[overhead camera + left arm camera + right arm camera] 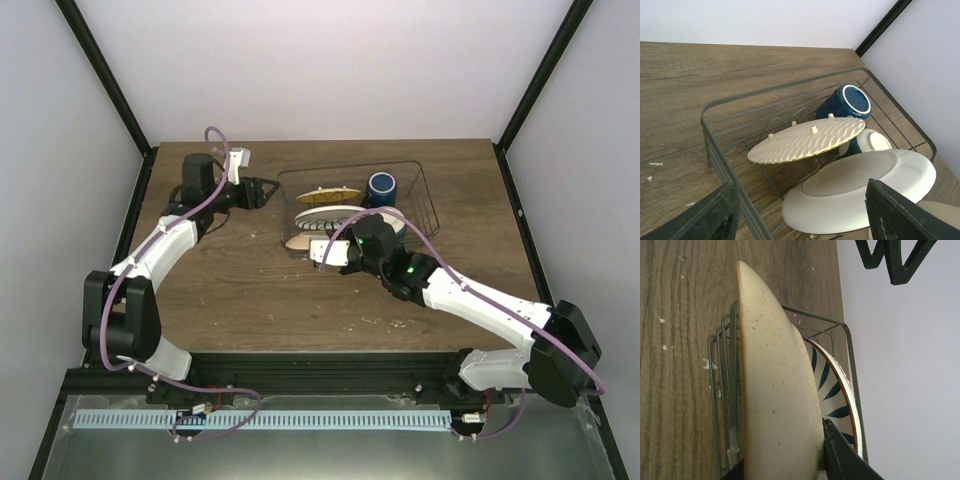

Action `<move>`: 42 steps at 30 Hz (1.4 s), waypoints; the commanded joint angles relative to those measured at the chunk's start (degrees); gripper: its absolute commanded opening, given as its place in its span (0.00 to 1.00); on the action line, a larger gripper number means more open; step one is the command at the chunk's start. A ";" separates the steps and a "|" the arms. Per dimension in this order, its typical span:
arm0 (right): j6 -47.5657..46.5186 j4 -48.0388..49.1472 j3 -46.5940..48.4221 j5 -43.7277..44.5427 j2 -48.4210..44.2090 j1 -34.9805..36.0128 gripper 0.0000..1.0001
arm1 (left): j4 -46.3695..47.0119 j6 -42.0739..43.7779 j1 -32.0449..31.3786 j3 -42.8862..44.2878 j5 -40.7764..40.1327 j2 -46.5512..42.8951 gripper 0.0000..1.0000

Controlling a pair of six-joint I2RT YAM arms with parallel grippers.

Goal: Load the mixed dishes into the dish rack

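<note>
The rack (425, 200) stands at the far edge of the counter (230, 300), nearer to its far right corner than to the left one. Inside it the cup (845, 101) stands on end by the far wall. The bowl (874, 140) is just beside the cup. The yellow plate (807, 140) leans tilted on the dividers, with its underside up. The striped plate (836, 390) leans in front of it, toward the near edge.

The right gripper (782, 456) is closed on the rim of the tan plate (772, 385), one finger on each face. This plate stands on its edge at the near left corner of the rack, close against the striped plate. Whether it already rests on the wires, I cannot tell.

The left gripper (268, 192) is at the left end of the rack, near the far edge. Its jaws are spread wide and hold nothing.
</note>
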 commanded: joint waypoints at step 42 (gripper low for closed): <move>-6.32 2.79 2.26 4.03 4.73 -1.26 0.01 | 1.61 0.22 0.97 -0.51 1.48 1.82 0.70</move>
